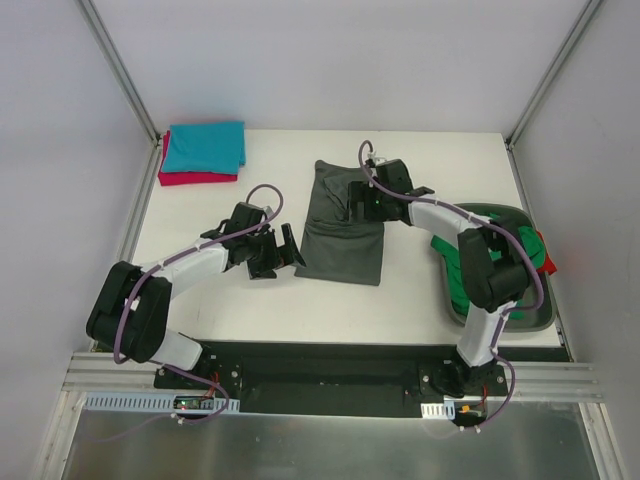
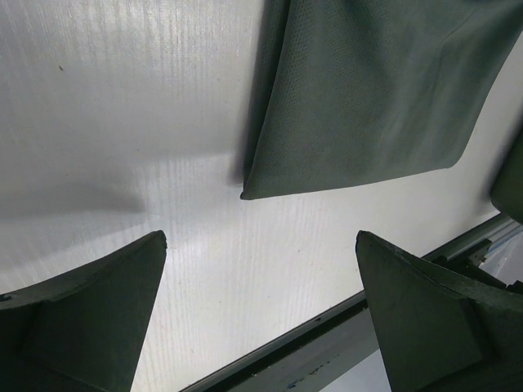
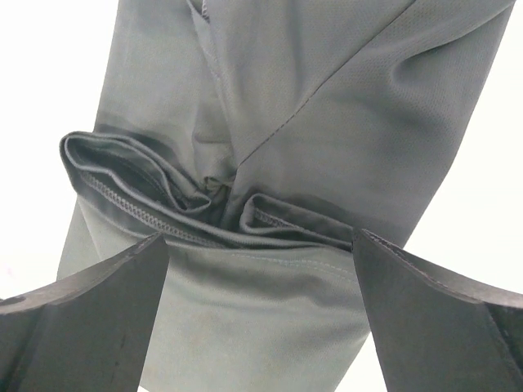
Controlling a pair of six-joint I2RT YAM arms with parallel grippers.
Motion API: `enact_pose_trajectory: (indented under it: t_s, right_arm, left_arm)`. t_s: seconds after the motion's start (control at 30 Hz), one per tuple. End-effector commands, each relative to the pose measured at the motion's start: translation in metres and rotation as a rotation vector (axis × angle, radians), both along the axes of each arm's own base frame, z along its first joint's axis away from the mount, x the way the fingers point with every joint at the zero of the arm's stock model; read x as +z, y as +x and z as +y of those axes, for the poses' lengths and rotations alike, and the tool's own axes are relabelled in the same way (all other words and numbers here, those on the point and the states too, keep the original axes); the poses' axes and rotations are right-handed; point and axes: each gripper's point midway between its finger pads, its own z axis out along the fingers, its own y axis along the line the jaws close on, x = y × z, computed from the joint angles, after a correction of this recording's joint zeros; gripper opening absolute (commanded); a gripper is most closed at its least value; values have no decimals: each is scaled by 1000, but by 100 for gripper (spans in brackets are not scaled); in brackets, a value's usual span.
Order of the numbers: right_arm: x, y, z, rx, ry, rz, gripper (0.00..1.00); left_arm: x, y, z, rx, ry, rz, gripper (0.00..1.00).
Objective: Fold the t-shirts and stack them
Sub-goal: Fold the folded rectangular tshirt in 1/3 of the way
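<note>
- Grey cloth is the job right now. From above, the dark grey t-shirt (image 1: pixel 340 235) lies in the middle of the table (image 1: pixel 230 310), partly folded into a long strip, and the teal t-shirt (image 1: pixel 205 147) sits folded on the crimson-pink t-shirt (image 1: pixel 195 179) at the far left corner
- The green t-shirt (image 1: pixel 455 275) and red t-shirt (image 1: pixel 543 255) are heaped in the tub (image 1: pixel 500 318) on the right. Where are the arms?
- The left gripper (image 1: pixel 288 250) is just beside the strip's near left corner, and the right gripper (image 1: pixel 365 200) is over its upper middle. Neither holds anything
- The left wrist view agrees: fingers (image 2: pixel 90 318) spread wide over bare table, the shirt's corner (image 2: pixel 270 184) just ahead and untouched
- Same on the right wrist: jaws wide apart above a bunched ridge (image 3: pixel 155 175) of stitched hem running across the cloth
- It looks thin, limp and a bit slick. I'd guess it sags and slides if lifted by one point
- So pinch through all the layers at an edge, I reckon, one near corner per arm, and carry it low so the fold doesn't spill open
</note>
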Motion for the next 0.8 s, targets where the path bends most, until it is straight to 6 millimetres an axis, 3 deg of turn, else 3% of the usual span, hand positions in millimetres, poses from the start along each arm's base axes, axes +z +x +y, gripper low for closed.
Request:
enact_pose_trajectory:
  t_s: [0.0, 0.13, 0.27, 0.4, 0.53, 0.77]
  right_arm:
    - [49, -18, 11, 114, 31, -107, 96]
    - [55, -51, 36, 222, 77, -87, 96]
    - [47, -83, 67, 325, 107, -33, 96]
    - [33, -93, 97, 370, 142, 26, 96]
    - [23, -82, 112, 379, 133, 34, 96]
    - [11, -14, 108, 268, 56, -15, 96]
  left_arm:
    - [2, 4, -2, 3, -16, 0, 99]
    - [3, 0, 2, 22, -9, -13, 99]
    - [1, -8, 9, 42, 1, -19, 99]
    - [1, -15, 12, 52, -3, -18, 99]
    - [-1, -19, 14, 53, 0, -18, 99]
    - [-2, -19, 15, 54, 2, -17, 99]
